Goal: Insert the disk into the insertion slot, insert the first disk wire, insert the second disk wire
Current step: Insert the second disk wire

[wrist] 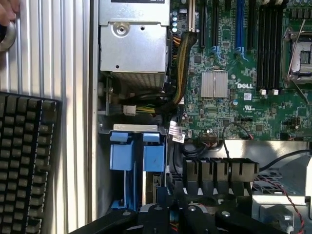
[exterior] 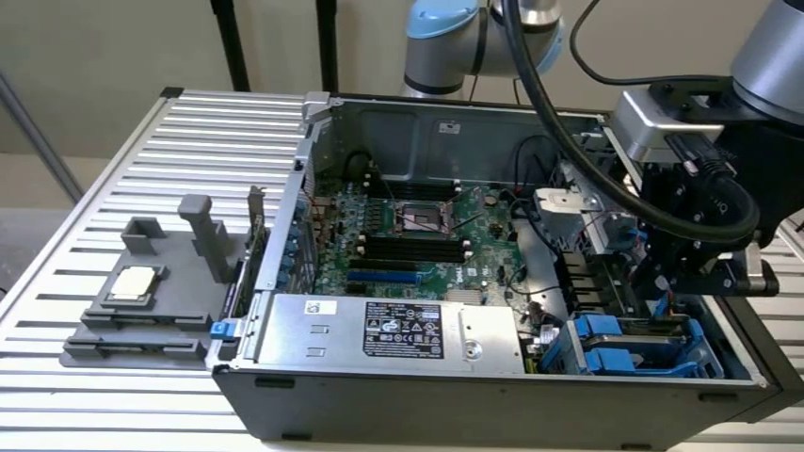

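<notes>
Black gripper (wrist: pixel 187 219) hangs just over the insertion slot (exterior: pixel 647 344) at the computer case's (exterior: pixel 503 395) front corner; its jaws are nearly closed. Blue carrier pieces (wrist: pixel 136 153) sit there, beside the power-supply box (exterior: pixel 390 330), cables (wrist: pixel 180 63) crowding between.

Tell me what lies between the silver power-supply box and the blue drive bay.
In the wrist view, a bundle of wires with a white connector lies between power-supply box and blue drive bay.
</notes>
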Motion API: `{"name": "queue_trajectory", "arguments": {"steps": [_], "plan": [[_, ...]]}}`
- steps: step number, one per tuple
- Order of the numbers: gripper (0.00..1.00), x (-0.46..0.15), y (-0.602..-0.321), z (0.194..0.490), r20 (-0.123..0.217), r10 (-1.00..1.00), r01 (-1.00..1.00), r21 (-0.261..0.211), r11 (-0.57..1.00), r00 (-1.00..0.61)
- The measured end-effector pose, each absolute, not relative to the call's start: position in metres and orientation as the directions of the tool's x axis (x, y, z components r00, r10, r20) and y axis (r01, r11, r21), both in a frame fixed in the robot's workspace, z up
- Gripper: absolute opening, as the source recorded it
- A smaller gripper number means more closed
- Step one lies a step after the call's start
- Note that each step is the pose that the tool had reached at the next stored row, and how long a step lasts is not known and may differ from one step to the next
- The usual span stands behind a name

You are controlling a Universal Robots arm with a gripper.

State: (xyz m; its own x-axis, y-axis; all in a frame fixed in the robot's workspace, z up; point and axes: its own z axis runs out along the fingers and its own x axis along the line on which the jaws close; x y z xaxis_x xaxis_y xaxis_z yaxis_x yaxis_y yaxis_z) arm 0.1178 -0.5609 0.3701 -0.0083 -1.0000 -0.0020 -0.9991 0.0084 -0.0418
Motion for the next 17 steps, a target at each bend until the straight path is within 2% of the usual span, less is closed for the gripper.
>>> {"name": "queue_trajectory", "arguments": {"steps": [9,17], "plan": [[0.16,0.118,-0.566,0.361,-0.003,-1.000,-0.999,-0.042,0.008,-0.008],[0.16,0.118,-0.580,0.352,-0.031,-0.999,-0.999,-0.042,0.010,-0.008]]}}
